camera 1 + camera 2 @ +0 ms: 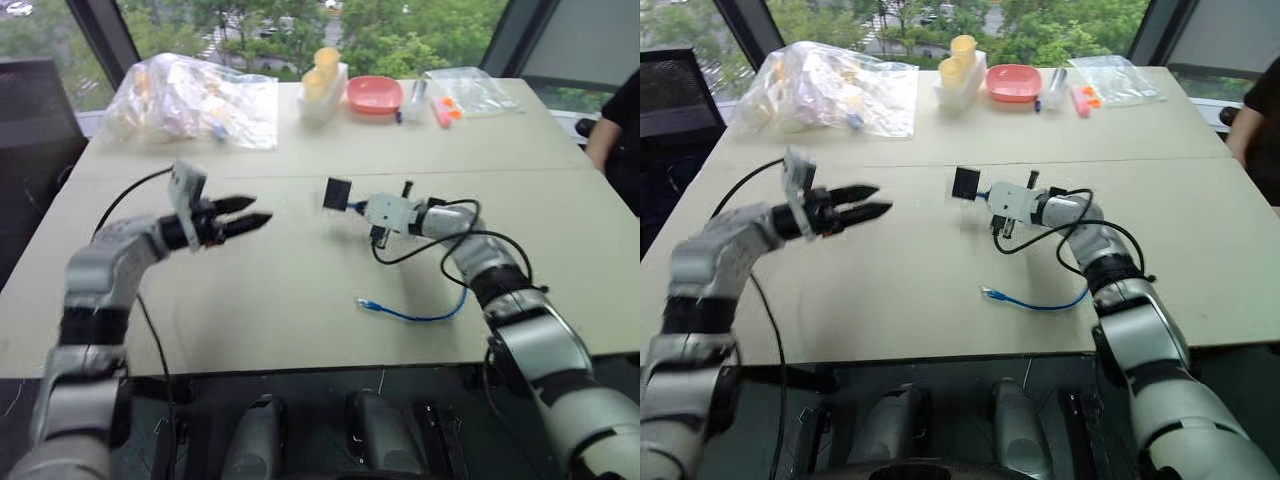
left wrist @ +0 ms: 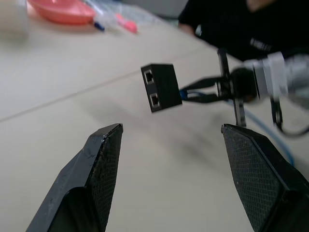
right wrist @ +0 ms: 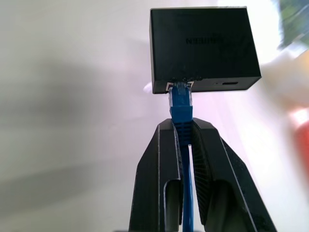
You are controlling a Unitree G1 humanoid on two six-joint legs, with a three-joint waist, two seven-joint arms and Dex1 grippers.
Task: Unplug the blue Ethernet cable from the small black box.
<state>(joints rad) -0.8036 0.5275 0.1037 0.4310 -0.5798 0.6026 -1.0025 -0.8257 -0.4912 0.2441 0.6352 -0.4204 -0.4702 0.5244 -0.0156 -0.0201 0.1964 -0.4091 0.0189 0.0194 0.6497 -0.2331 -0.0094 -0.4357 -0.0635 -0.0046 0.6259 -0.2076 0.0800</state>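
The small black box [image 1: 337, 193] hangs a little above the table, carried by the blue Ethernet cable [image 3: 181, 102] plugged into one narrow side. My right gripper [image 3: 186, 129] is shut on the cable just behind that plug. The rest of the blue cable [image 1: 430, 318] loops down onto the table, and its free plug [image 1: 368, 303] lies near the front edge. My left gripper [image 1: 250, 213] is open and level, pointing at the box from the left with a gap between them. In the left wrist view the box [image 2: 161, 87] shows two empty ports facing the open fingers [image 2: 106, 145].
At the back of the table [image 1: 300, 290] lie a clear plastic bag [image 1: 190, 100], a white holder with yellow cups [image 1: 322, 80], a pink bowl [image 1: 375, 95] and another bag [image 1: 470, 90]. A person [image 1: 615, 135] is at the right edge.
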